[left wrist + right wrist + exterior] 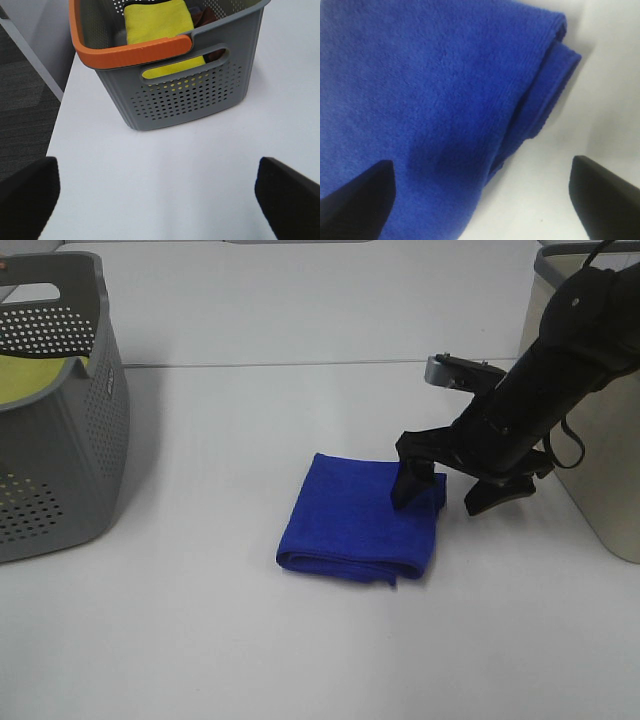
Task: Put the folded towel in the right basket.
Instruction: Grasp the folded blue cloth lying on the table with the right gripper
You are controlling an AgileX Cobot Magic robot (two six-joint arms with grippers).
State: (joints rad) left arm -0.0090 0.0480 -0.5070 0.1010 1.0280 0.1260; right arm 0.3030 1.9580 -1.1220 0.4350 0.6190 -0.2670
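A folded blue towel [360,523] lies on the white table near the middle. My right gripper [447,498] is open and low over the towel's right edge, with one finger [410,483] on the towel and the other [492,495] on the bare table beside it. The right wrist view shows the towel's edge between the two open fingertips [360,197]. The right basket [600,455] stands at the far right, partly behind the arm. My left gripper [160,200] is open and empty, only seen in the left wrist view.
A grey perforated basket with an orange handle [55,410] stands at the left, holding a yellow cloth [160,30]. The table's left edge [55,130] drops to a dark floor in the left wrist view.
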